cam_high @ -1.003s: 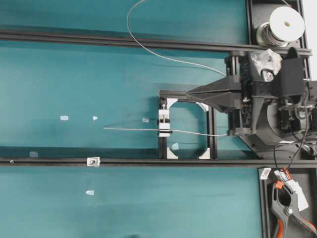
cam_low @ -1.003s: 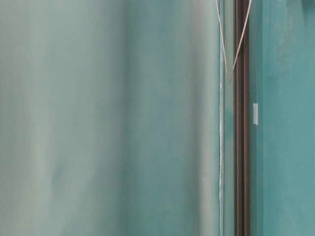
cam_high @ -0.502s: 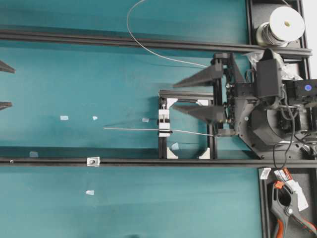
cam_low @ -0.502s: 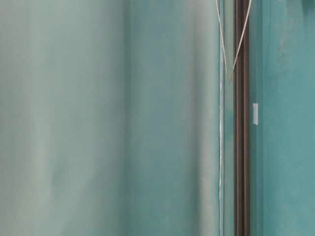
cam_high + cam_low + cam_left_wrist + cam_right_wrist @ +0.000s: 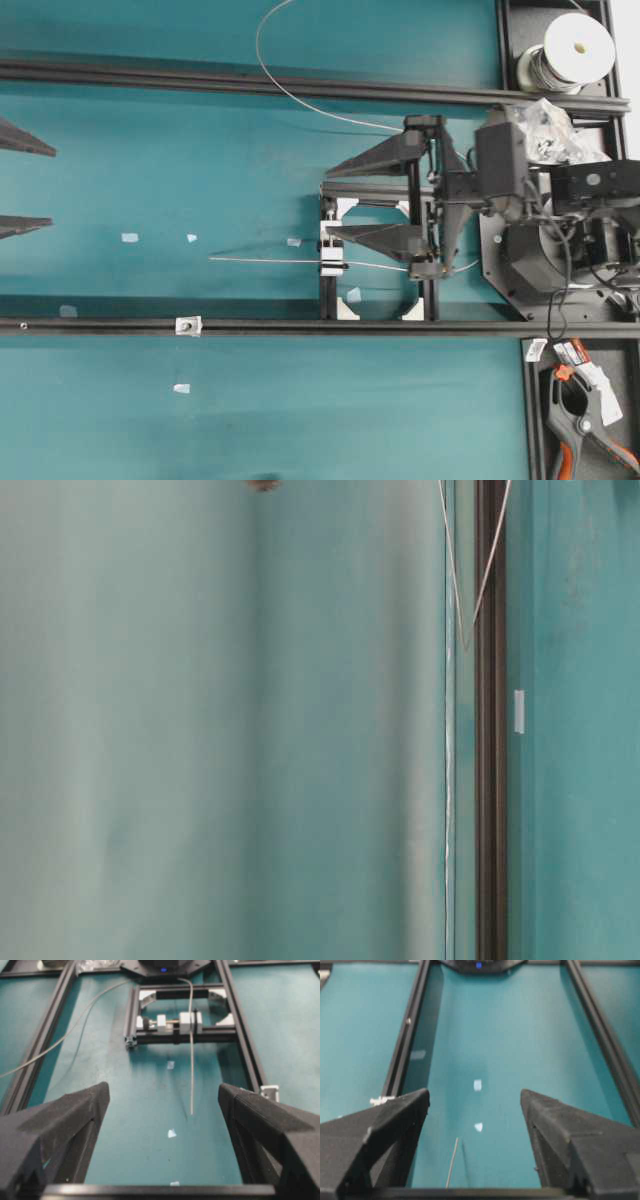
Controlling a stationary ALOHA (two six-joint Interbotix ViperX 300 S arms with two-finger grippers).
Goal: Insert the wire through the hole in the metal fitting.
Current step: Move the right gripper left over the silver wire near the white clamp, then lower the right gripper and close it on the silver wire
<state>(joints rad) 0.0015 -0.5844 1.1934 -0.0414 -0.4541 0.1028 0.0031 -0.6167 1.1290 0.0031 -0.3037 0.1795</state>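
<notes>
I take the white clamp block (image 5: 331, 250) as my landmark, since it is what pins the wire (image 5: 265, 260) in place: the wire comes off the spool (image 5: 572, 48), loops round behind the right arm, passes through the block and sticks out straight to the block's left, level above the table (image 5: 200, 150), so that its free end is presented for threading. The metal fitting (image 5: 187, 324) sits apart from it, on the black rail (image 5: 100, 325) below and to the left of the block, not yet on the wire. My right gripper (image 5: 327, 204) hangs right over the block with jaws spread wide and nothing between them; through its own camera I see only the wire's tip between the fingers. My left gripper (image 5: 22, 182) shows at the far edge, well left of the block, also spread and empty, facing the wire's end. I judge both are readied for a pick, the wire at the block most likely first.
</notes>
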